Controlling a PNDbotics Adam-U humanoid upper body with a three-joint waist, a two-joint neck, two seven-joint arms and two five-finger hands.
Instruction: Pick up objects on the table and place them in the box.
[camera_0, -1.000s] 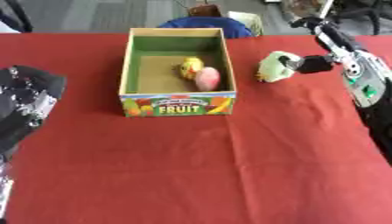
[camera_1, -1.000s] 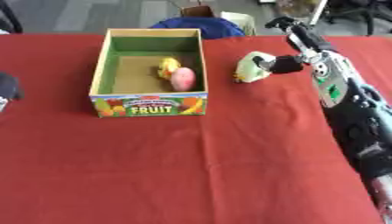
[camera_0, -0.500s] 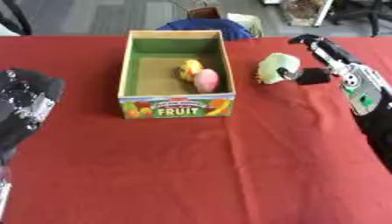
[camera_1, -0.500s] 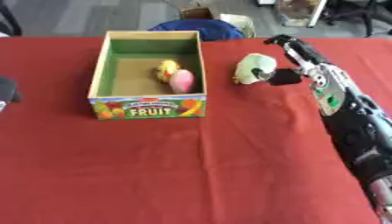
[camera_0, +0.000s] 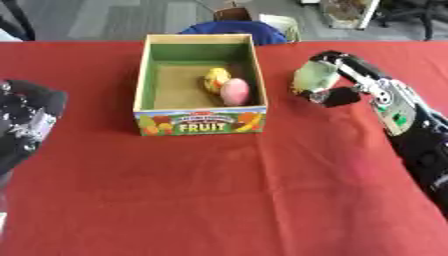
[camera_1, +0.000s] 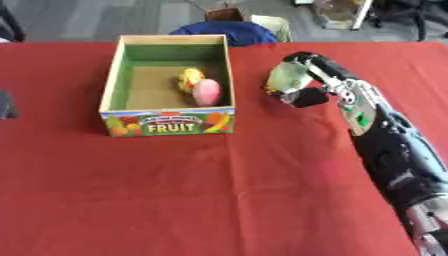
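A cardboard fruit box (camera_0: 199, 123) with a green inside stands on the red table, left of centre. Inside it lie a yellow object (camera_0: 215, 78) and a pink one (camera_0: 234, 91) against the right wall. To the right of the box, my right hand (camera_0: 337, 80) is open round a pale green object (camera_0: 311, 77), which rests on the cloth. My left hand (camera_0: 26, 120) shows at the left edge, level with the box front, away from the objects; its fingers are not clear.
A red cloth (camera_0: 262, 195) covers the table, stretching wide in front of the box. Behind the far edge stand a blue chair back (camera_0: 236, 27) and a small cardboard and white item (camera_0: 278, 22).
My right hand has come down, still open, round the pale green object. The left hand stays put.
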